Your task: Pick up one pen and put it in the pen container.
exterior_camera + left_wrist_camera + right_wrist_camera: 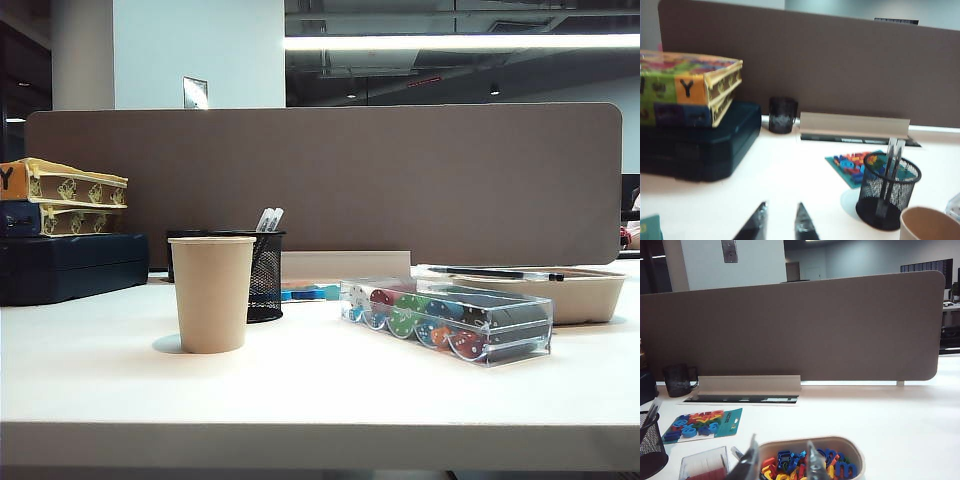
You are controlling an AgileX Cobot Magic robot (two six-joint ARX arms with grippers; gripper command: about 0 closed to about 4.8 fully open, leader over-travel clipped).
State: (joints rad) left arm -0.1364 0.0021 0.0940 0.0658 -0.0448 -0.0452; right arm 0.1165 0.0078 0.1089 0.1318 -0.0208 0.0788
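The pen (pixel 497 272) is slim and dark and lies level across the rim of the beige tray (pixel 590 300) at the right. A greyish end of the pen (pixel 735 452) pokes out beside the right gripper's finger. The pen container (pixel 265 285), a black wire-mesh cup (pixel 887 192), stands behind the paper cup and holds two slanted white-topped pens (pixel 268 220). My left gripper (pixel 781 212) is open over bare table, short of the mesh cup. My right gripper (pixel 782 452) is open above the tray (pixel 852 447), with nothing between its fingers. Neither gripper shows in the exterior view.
A tan paper cup (pixel 210 295) stands in front of the mesh cup. A clear box of coloured dice (pixel 445 320) sits before the tray, which holds coloured letters (pixel 805 465). Stacked boxes on a dark case (pixel 695 135), a dark mug (pixel 782 115) and a letter card (pixel 855 167) lie near the divider.
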